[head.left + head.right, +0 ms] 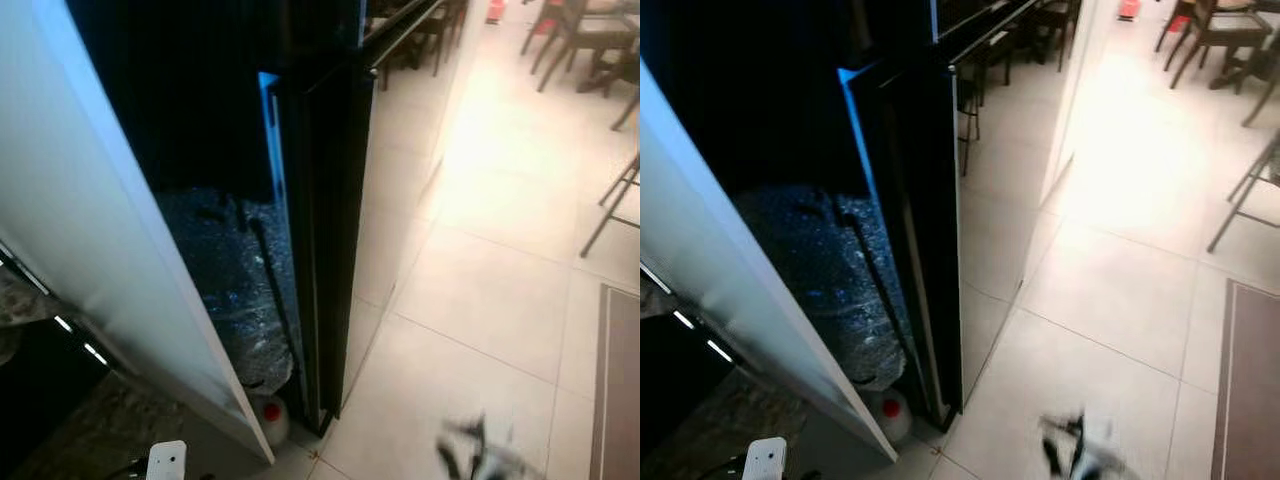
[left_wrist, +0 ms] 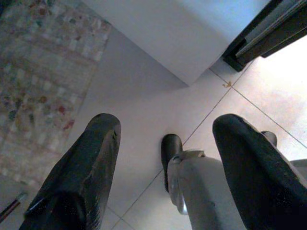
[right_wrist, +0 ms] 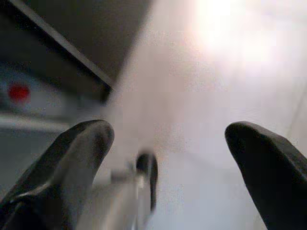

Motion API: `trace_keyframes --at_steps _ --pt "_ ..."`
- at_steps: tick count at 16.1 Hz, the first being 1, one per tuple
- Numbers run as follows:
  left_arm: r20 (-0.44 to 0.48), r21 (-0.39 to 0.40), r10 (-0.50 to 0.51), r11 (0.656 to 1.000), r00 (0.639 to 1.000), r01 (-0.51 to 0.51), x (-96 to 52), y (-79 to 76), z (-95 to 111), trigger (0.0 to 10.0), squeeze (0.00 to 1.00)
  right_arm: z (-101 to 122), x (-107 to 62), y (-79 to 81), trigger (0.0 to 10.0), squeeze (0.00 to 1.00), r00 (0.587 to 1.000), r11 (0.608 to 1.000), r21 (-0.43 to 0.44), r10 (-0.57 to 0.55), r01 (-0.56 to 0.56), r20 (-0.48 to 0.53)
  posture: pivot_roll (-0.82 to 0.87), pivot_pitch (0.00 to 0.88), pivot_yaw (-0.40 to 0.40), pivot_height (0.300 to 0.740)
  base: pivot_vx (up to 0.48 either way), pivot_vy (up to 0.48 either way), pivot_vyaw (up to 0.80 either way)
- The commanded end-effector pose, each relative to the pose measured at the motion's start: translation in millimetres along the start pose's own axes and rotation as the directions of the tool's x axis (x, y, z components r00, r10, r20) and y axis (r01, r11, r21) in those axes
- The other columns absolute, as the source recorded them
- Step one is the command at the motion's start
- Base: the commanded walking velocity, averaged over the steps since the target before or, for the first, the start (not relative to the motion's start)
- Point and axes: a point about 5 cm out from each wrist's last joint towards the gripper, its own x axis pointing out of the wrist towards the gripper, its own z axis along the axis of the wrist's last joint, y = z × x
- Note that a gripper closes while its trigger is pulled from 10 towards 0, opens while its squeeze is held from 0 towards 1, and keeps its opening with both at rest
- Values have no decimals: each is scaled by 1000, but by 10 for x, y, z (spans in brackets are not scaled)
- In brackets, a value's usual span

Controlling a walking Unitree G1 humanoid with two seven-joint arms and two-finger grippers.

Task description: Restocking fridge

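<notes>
The fridge stands on my left with a white panel beside it. Beside it a glossy black door (image 1: 335,230) is seen edge-on. The gap between the white panel and the fridge is dark; low down sits a crinkly, shiny wrapped bundle (image 1: 235,290). A white bottle with a red cap (image 1: 270,415) stands at the foot of the fridge, and its red cap (image 3: 19,92) is blurred in the right wrist view. My right gripper (image 1: 478,455) hangs low over the tiles, blurred, open and empty (image 3: 170,132). My left gripper (image 2: 168,127) is open and empty above the floor, near the white panel's lower corner (image 2: 192,72).
Pale floor tiles (image 1: 480,300) stretch to the right of the fridge. Dark chairs (image 1: 580,40) and a stool's legs (image 1: 615,200) stand at the far right. A brown mat (image 1: 620,380) lies at the right edge. A speckled patterned surface (image 2: 43,72) is at my lower left.
</notes>
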Motion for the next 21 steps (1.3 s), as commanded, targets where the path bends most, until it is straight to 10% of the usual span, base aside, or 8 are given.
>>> trace_keyframes --at_steps 1,21 --pt "-30 -12 18 1000 999 -18 -15 48 -57 10000 0 -71 1 31 10000 0 999 1000 -5 -10 10 -39 -56 21 37 740 0 0 0" --pt "-27 6 16 1000 1000 -16 -10 46 -37 10000 0 -92 57 256 10000 0 999 999 35 -16 17 -37 -55 19 34 740 0 0 -155"
